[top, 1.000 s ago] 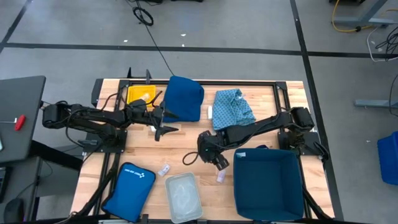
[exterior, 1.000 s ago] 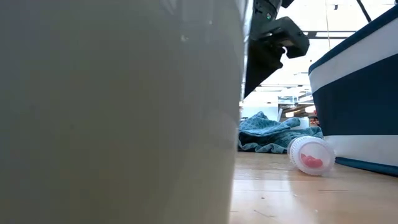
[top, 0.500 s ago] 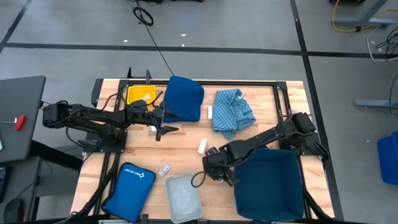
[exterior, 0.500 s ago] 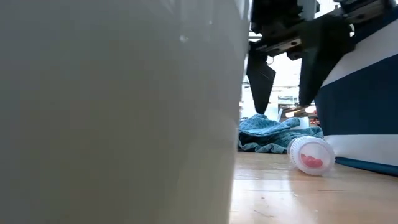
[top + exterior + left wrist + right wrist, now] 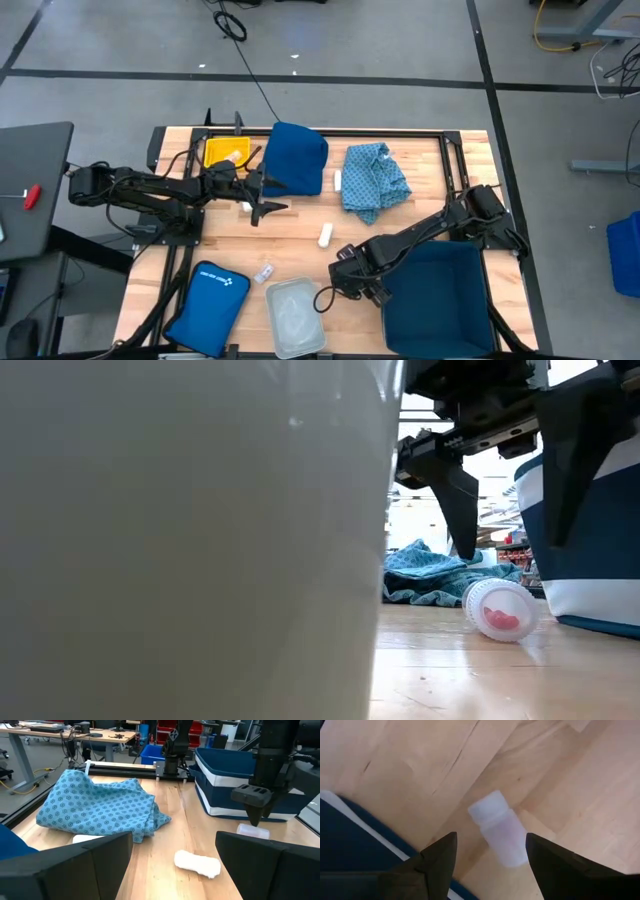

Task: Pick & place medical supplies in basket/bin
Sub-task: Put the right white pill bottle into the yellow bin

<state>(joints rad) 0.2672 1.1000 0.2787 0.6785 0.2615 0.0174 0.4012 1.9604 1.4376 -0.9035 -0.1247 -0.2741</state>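
My right gripper [image 5: 352, 285] is open and points down at the table beside the blue bin's left wall. Its fingers stand on either side of a small clear vial [image 5: 497, 827] with a white cap, touching nothing. In the low view the vial [image 5: 500, 610] lies on its side below the gripper [image 5: 510, 545], with pink contents showing. A white roll [image 5: 324, 235] lies at mid-table, and a second tiny vial [image 5: 264, 272] lies nearer the front. My left gripper [image 5: 272, 193] waits open, left of centre, beside the blue cloth.
The blue bin [image 5: 470, 262] fills the near right corner. A clear tray [image 5: 293, 315] and a blue zip pouch [image 5: 210, 295] sit at the near edge. A blue cloth [image 5: 298, 157], a patterned cloth [image 5: 372, 177] and a yellow item [image 5: 225, 153] lie along the far side.
My right gripper has moved from mid-table toward the near edge and come down over the vial by the bin. The white roll now shows on the spot where the gripper stood before. The vial has not moved.
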